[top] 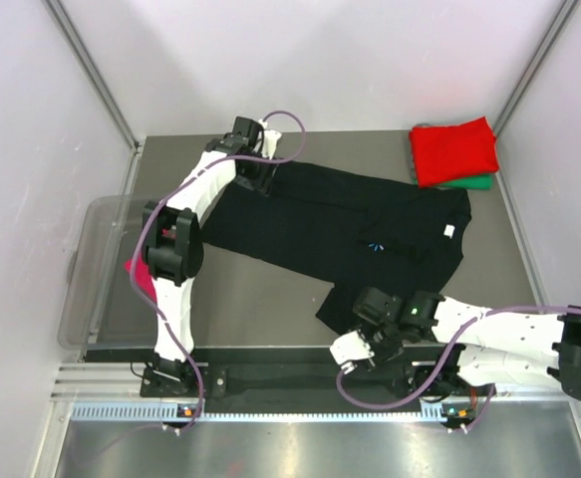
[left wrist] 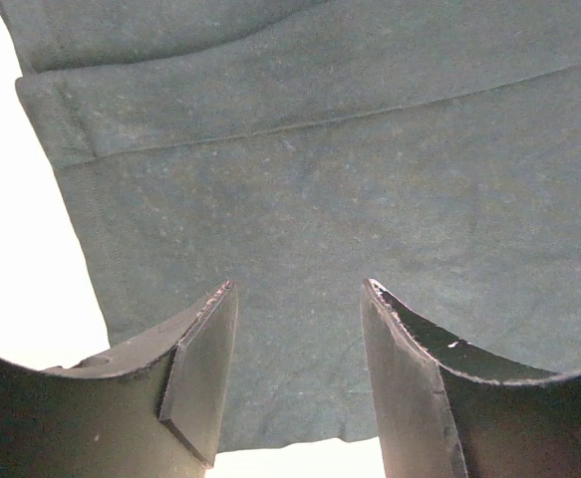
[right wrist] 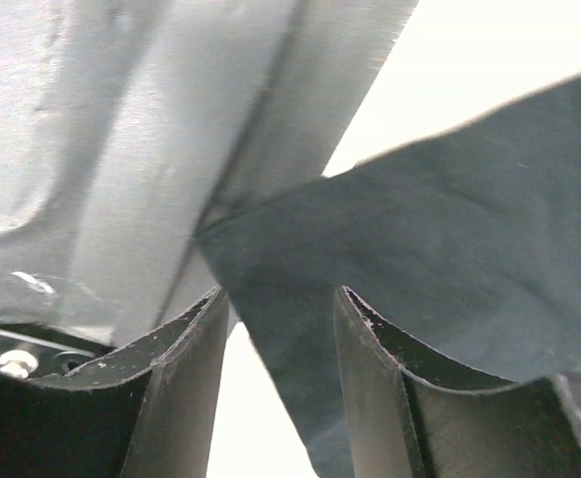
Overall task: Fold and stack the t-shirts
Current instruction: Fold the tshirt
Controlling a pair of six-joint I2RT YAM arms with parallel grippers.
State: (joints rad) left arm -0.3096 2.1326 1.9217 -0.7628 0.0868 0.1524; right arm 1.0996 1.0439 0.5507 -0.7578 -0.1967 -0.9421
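Grey table [top: 270,299], black t-shirt [top: 310,224] beneath half-open left claw [left wrist: 299,289], corner inside half-open right claw [right wrist: 278,294], ungripped

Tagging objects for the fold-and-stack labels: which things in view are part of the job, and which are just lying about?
Job:
- black t-shirt, spread out
- red t-shirt, folded
- green t-shirt, under the red one
- magenta t-shirt, far left

Lying about:
- clear plastic bin

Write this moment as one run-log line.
black shirt: spread out | left pincer: open, over it | right pincer: open, at its near corner | stack: red shirt on green shirt
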